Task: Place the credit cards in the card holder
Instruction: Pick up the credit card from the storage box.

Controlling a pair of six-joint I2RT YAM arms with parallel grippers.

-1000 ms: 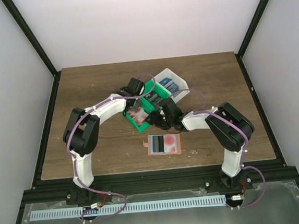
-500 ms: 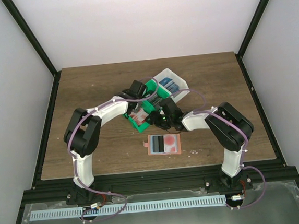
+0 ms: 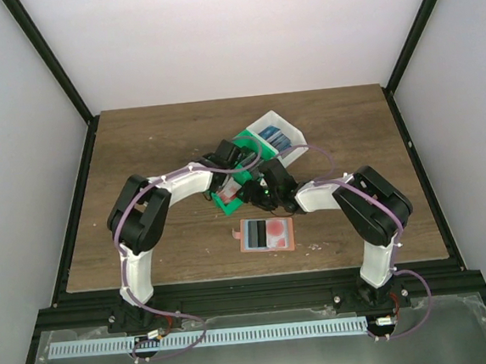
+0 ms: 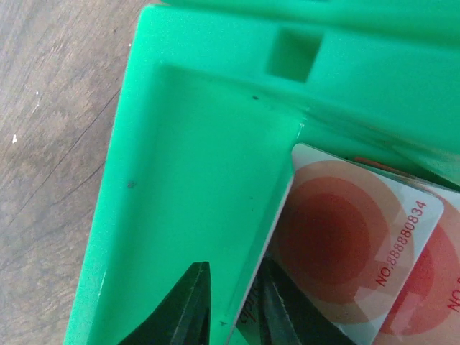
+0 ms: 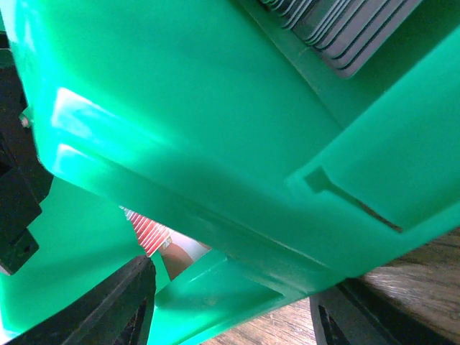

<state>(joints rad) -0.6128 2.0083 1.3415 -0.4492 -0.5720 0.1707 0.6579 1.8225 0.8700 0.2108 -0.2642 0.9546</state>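
The salmon card holder lies open on the table in front of the bins, with a red-and-white card showing in it. The green bin holds red-and-white credit cards and a stack of dark cards. My left gripper is inside the bin. Its jaws stand narrowly apart astride the edge of the top red-and-white card. The right finger is against the card and the left finger is clear of it. My right gripper is part open at the bin's near wall.
A white bin with blue cards stands just behind and to the right of the green bin. Bare wooden table lies to the left, right and back. Both arms meet closely over the green bin.
My left gripper has barely moved and is still in the green bin, at the red-and-white cards. The right gripper and the card holder have not moved.
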